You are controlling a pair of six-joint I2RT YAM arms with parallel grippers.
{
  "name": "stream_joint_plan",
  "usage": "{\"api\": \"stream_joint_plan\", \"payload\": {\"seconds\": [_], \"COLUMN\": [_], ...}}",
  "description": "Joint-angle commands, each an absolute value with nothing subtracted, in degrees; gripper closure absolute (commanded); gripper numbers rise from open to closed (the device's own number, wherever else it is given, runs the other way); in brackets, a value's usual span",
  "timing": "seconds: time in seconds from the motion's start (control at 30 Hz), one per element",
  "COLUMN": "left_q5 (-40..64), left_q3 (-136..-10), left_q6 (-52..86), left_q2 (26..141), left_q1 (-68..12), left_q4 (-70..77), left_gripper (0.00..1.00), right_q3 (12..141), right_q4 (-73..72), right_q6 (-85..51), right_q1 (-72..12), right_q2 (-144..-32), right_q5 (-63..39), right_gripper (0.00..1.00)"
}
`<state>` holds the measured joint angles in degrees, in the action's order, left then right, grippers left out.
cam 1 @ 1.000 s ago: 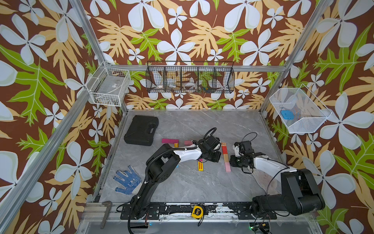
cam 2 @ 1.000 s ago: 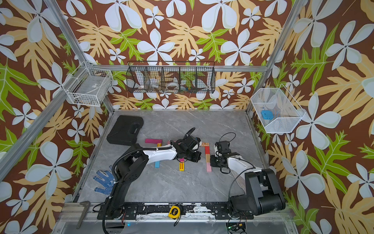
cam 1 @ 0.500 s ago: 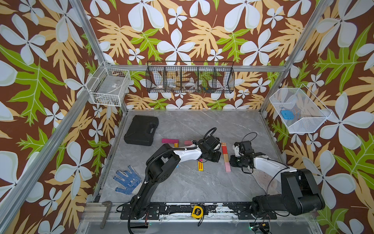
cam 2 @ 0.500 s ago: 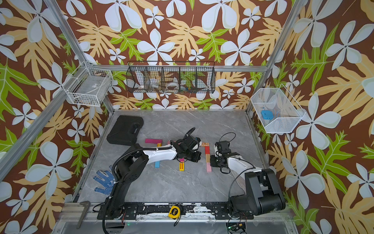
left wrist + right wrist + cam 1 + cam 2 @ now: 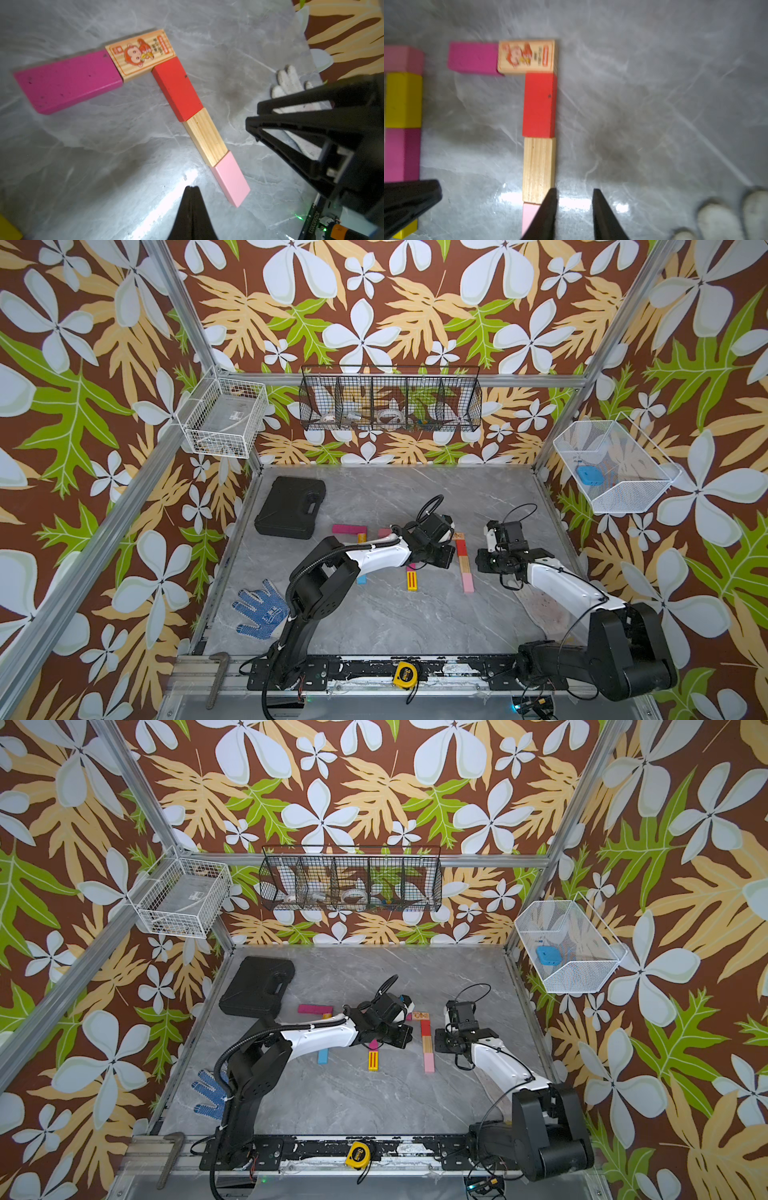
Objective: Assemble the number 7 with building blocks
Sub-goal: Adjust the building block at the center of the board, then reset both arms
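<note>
Five building blocks lie flat in a 7 shape: a magenta block (image 5: 68, 81) and a monkey-printed wood block (image 5: 141, 54) form the bar. A red block (image 5: 176, 89), a plain wood block (image 5: 204, 137) and a pink block (image 5: 230, 178) form the stem (image 5: 464, 564). My left gripper (image 5: 191, 188) hovers shut and empty beside the pink block. My right gripper (image 5: 574, 192) is open and holds nothing. One of its fingers (image 5: 550, 207) stands at the edge of the wood-pink joint. Blocks in two more 7 shapes lie to the left: yellow striped (image 5: 412, 581), blue (image 5: 361, 578), magenta (image 5: 349, 529).
A black case (image 5: 291, 508) sits at the back left and a blue dotted glove (image 5: 259, 610) at the front left. A white glove (image 5: 291, 91) lies under the right arm. A yellow tape measure (image 5: 405, 674) rests on the front rail. Wire baskets hang on the walls.
The right gripper's jaws have parted a little. Both arms have risen a little, and all blocks stay where they were.
</note>
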<state>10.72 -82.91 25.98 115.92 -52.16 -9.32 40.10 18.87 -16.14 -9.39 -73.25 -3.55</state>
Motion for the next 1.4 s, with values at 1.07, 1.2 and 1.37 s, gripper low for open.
{"api": "stream_joint_plan", "payload": {"seconds": [1.07,1.2,1.37], "left_q5": [-55.48,-50.04,-45.91], "left_q3": [-11.12,-8.75,-5.61], "left_q6": [-4.51,1.72,2.99], "left_q2": [59.57,58.33,62.48], "left_q1": [-31.92,-23.17,-19.71], "left_q4": [56.52,51.95,59.99], "left_gripper": [0.0,0.0,0.0], "right_q3": [30.72,25.25,22.46], "right_q4": [-27.78,-39.29,-47.91], "right_q6": [3.6,2.71,3.78], "right_q1": [-9.45,-9.42,-9.34], "right_q2": [-76.52,-79.25,-82.81], "right_q5": [13.27,14.54,17.4], "right_gripper": [0.06,0.06,0.06]}}
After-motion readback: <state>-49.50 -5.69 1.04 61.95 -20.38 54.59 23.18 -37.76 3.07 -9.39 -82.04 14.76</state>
